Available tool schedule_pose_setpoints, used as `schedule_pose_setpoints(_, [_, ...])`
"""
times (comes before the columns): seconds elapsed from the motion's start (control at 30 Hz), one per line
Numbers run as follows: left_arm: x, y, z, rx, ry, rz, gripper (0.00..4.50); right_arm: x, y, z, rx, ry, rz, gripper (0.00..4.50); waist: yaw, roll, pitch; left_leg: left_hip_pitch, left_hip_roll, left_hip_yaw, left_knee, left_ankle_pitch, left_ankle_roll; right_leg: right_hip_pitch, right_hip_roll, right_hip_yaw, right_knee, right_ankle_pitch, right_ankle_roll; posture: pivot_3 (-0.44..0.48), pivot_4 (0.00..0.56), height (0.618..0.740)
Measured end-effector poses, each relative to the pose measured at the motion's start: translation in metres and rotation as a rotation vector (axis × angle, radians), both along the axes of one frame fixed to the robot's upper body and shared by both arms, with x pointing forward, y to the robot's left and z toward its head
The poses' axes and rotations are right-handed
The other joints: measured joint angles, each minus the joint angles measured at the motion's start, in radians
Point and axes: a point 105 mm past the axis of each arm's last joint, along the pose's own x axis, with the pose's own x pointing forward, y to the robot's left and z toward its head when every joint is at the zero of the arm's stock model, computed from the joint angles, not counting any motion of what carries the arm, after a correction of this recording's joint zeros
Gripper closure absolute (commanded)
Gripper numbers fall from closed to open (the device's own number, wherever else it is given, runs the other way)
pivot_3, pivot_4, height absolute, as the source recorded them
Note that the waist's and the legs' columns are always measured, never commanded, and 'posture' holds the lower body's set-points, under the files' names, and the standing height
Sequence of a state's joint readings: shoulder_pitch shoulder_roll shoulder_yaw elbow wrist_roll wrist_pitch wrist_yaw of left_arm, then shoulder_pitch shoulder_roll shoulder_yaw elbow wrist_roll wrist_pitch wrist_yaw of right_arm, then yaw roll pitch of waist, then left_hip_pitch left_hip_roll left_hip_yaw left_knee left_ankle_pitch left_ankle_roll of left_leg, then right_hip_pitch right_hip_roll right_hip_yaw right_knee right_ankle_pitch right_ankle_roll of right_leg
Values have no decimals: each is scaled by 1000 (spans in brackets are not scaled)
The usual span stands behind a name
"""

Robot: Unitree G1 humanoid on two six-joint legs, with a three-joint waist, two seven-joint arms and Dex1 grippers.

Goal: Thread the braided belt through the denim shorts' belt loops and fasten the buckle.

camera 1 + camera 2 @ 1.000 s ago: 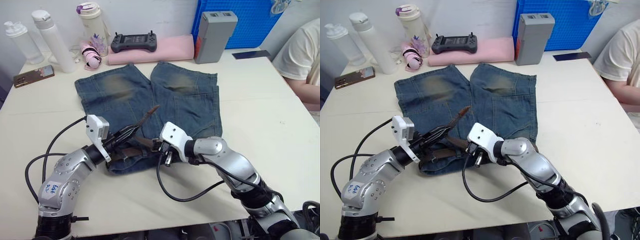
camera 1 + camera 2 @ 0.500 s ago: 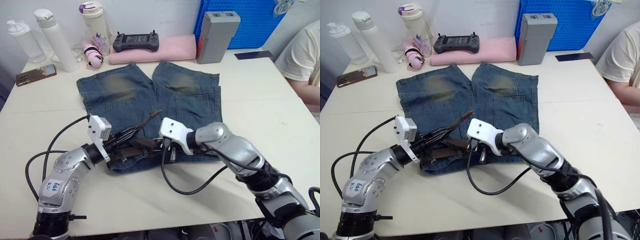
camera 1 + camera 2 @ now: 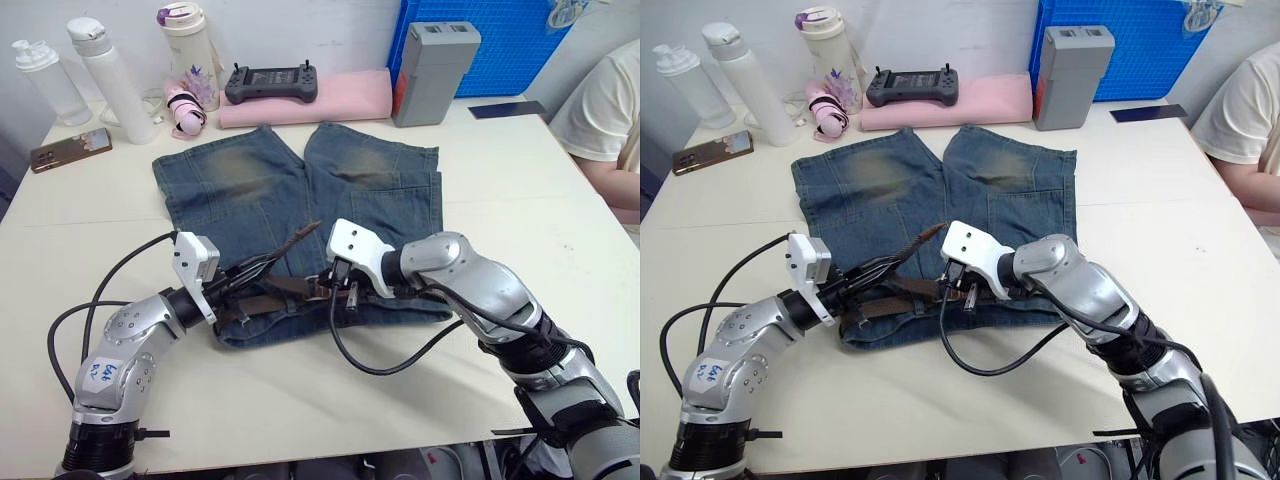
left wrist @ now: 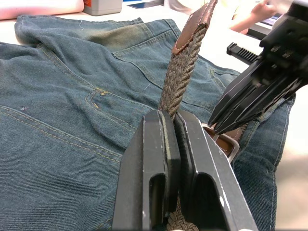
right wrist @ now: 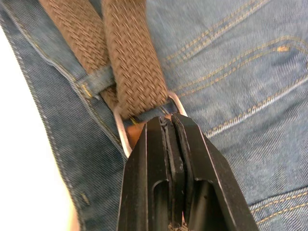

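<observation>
On the shorts (image 3: 300,200) waistband, the right gripper (image 5: 168,126) pinches the buckle (image 5: 126,137) where the belt (image 4: 183,79) passes through it, while the left gripper (image 4: 169,118) clamps the tail, its tip angled up and away toward the shorts' legs.

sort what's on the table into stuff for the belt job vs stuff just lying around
For the job:
- belt, held in the left gripper
- buckle, at the right gripper
- shorts
- belt loop

Lying about:
- three bottles
- phone
- controller on a pink pad
- grey box
- blue crate
</observation>
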State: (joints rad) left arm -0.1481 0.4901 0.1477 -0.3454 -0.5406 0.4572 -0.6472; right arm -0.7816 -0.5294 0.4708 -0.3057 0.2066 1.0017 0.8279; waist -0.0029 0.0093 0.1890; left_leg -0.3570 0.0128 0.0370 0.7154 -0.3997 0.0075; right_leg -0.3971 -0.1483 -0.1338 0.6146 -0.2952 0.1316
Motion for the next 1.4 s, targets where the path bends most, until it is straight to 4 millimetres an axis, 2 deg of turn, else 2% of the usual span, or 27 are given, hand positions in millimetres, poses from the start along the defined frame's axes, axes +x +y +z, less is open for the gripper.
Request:
schedule_pose_setpoints(0.13, [0,0,0,1,0,1,4500,0,0,-1,10,5,-8,4245,0,0,0,0,0,0,0,0,0,0,0,0,0,0,0,0,150,705])
schedule_pose_setpoints(0.3, [0,2,1,1,-4,5,4500,3,-8,9,51,12,-40,4245,1,0,0,0,0,0,0,0,0,0,0,0,0,0,0,0,150,705])
schedule_pose_setpoints(0.5, [0,2,1,1,-4,1,4500,1,-14,1,36,33,-52,4245,0,0,0,0,0,0,0,0,0,0,0,0,-1,0,0,0,150,705])
schedule_pose_setpoints(0.63, [0,2,1,1,-4,1,4500,-2,-13,-7,22,51,-46,4245,0,0,0,0,0,0,0,0,0,0,0,0,-1,0,0,0,150,705])
schedule_pose_setpoints(1.1, [0,2,1,1,-3,7,4500,-3,-2,-9,24,29,-35,4245,-1,0,0,0,0,0,0,0,0,0,0,0,-1,0,0,0,150,705])
schedule_pose_setpoints(1.4, [0,3,1,1,-3,8,4500,-1,-6,-6,1,-3,-40,4245,0,0,0,0,0,0,0,0,0,0,0,0,-1,0,0,0,150,705])
